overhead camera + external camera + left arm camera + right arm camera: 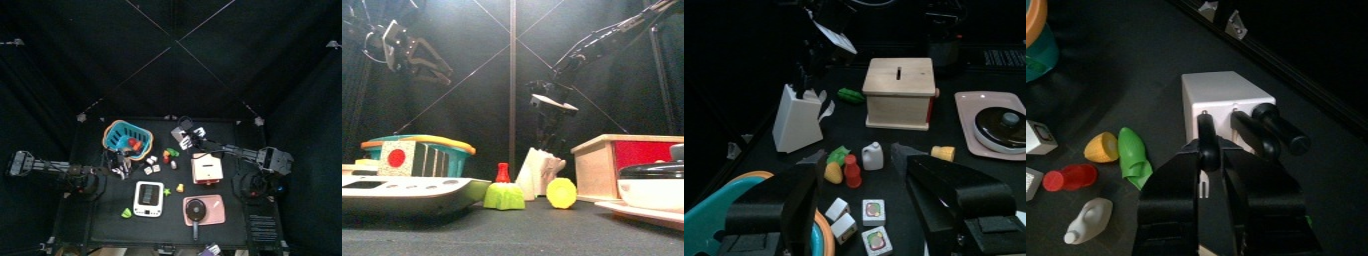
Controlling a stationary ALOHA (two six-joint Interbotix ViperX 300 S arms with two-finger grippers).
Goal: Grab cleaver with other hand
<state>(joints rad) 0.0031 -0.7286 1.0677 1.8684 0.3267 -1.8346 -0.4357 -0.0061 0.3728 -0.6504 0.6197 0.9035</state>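
Observation:
The cleaver (549, 101) sits in the white knife block (541, 171). My right gripper (545, 93) is shut on it. In the left wrist view my right gripper's whitish plate shows far back, above the block (796, 116). From the right wrist, the jaws (1204, 150) are around a dark handle at the block (1227, 100). My left gripper (865, 172) is open and holds nothing, high over the table's left side near the teal basket (724, 200). It sits high at the left (396, 45) in the front view.
A pinkish-brown box (205, 168) stands right of the middle. A pink tray (214, 215) with a black pan lies at the front right. A white device with a screen (150, 198) is at the front. Small toy foods and bottles (855, 165) are scattered mid-table.

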